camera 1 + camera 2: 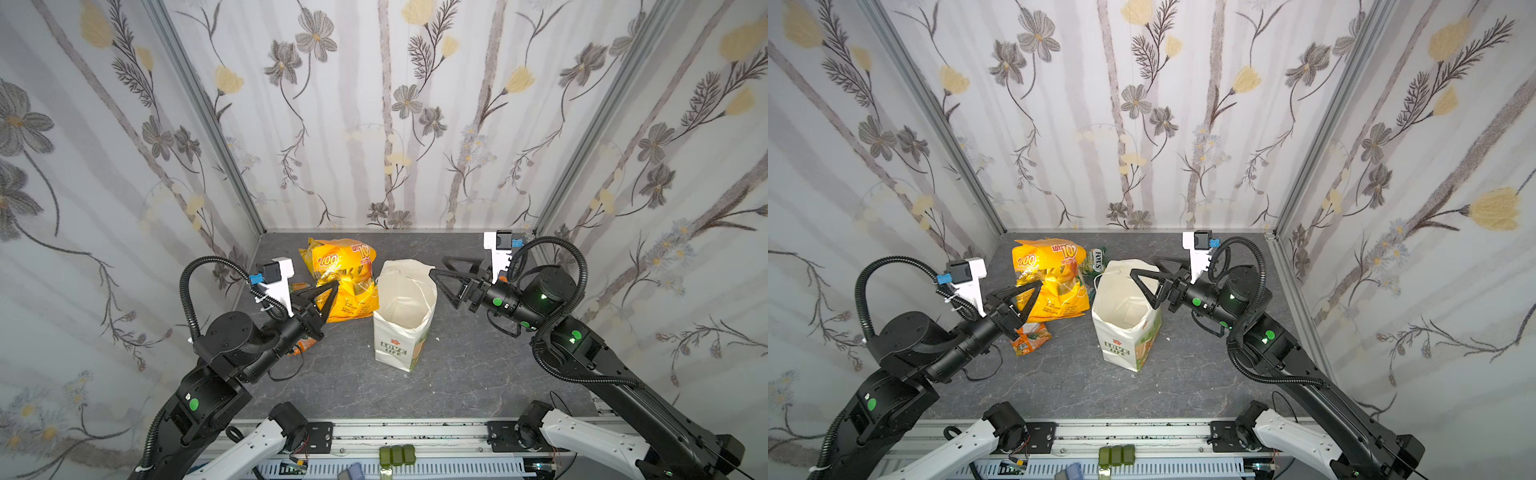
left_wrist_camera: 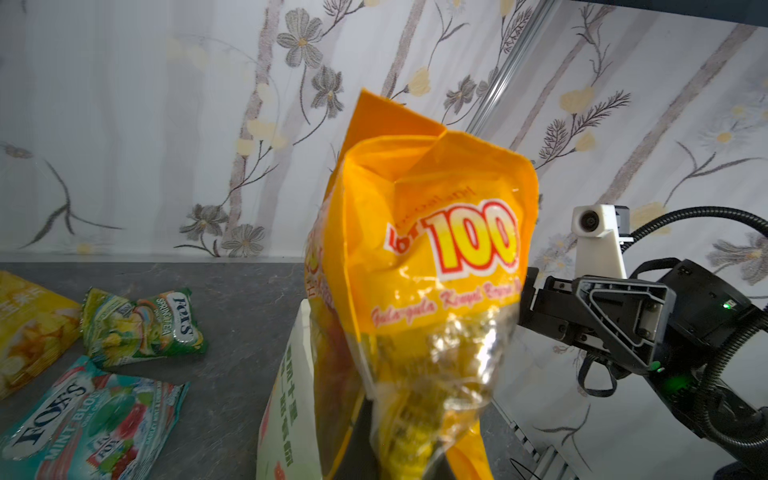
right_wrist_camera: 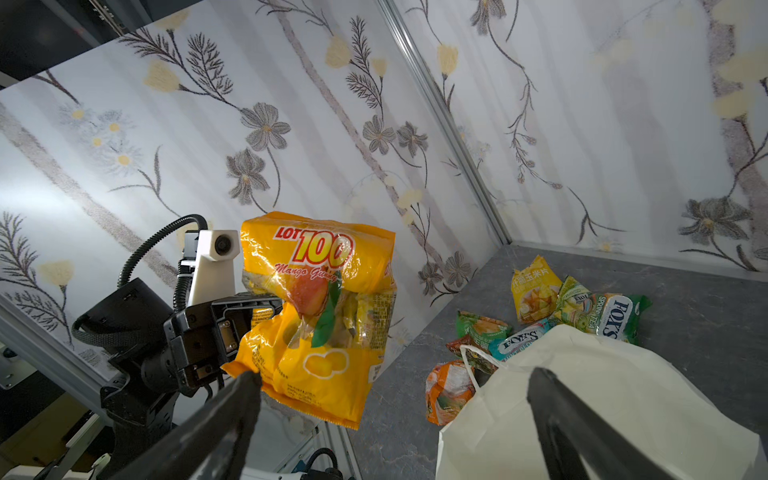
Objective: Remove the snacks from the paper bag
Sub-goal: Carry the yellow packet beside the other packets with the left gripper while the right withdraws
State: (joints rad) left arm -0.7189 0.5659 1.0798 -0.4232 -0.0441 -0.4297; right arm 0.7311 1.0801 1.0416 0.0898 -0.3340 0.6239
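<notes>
Beside the tall white paper bag (image 1: 399, 332), left gripper (image 1: 334, 285) pinches the crinkly orange-yellow "100" packet (image 1: 347, 266); best lowered before release; right gripper (image 1: 438, 265) gapes, empty.

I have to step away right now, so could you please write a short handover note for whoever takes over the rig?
Left gripper: shut on the big orange packet, held in the air beside the paper bag.
Right gripper: open, empty, at the bag's rim.
Other snacks: lying on the table behind and beside the bag.
Done: bag looks empty from above, though its bottom is partly hidden.
Left: set the orange packet down with the others.
</notes>
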